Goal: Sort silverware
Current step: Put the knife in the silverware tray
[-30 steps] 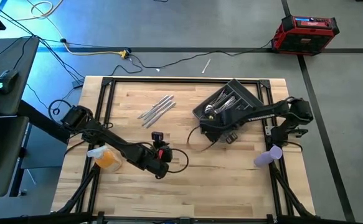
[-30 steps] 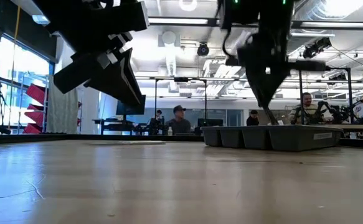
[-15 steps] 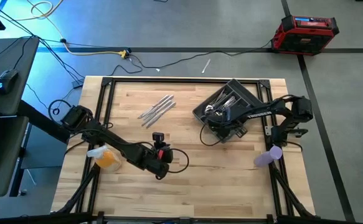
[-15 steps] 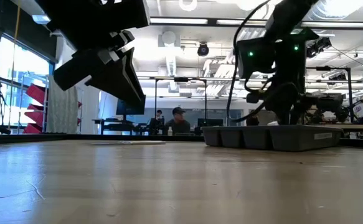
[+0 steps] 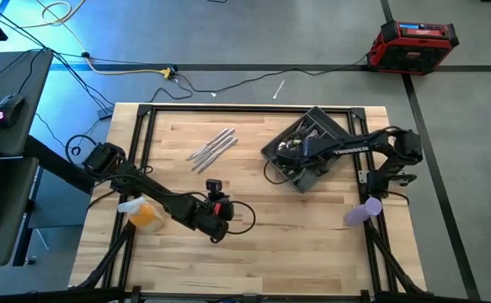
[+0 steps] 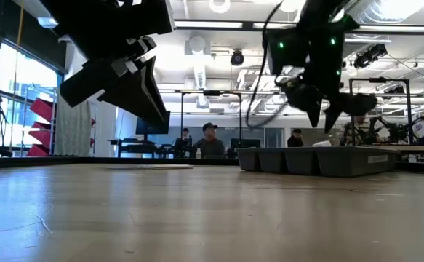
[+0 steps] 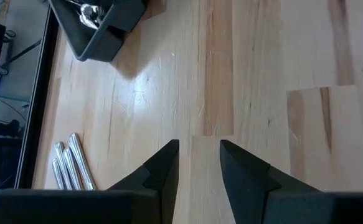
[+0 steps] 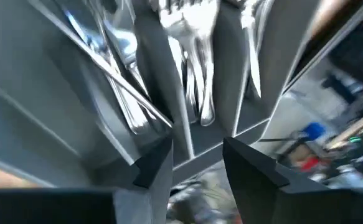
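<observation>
Several loose pieces of silverware [image 5: 214, 147] lie side by side on the wooden table, left of the dark grey tray [image 5: 338, 128]; the left wrist view also shows them [image 7: 69, 167]. More silverware, forks [image 8: 190, 37] among it, lies in the tray's compartments. My right gripper [image 5: 300, 154] hovers open over the tray [image 6: 321, 161], fingers [image 8: 153, 163] apart above a divider, with nothing between them. My left gripper [image 5: 217, 212] stands open above bare table near the front middle [image 7: 198, 163].
An orange object [image 5: 146, 215] sits near the left arm and a purple one [image 5: 361, 210] by the table's right edge. A black frame [image 5: 144, 114] runs around the tabletop. People sit in the room beyond the table [image 6: 209, 142].
My right gripper has gone from the tray's near edge toward the table's far edge, to a place over the tray, rolling as it went. It has opened from shut. The left arm has kept still.
</observation>
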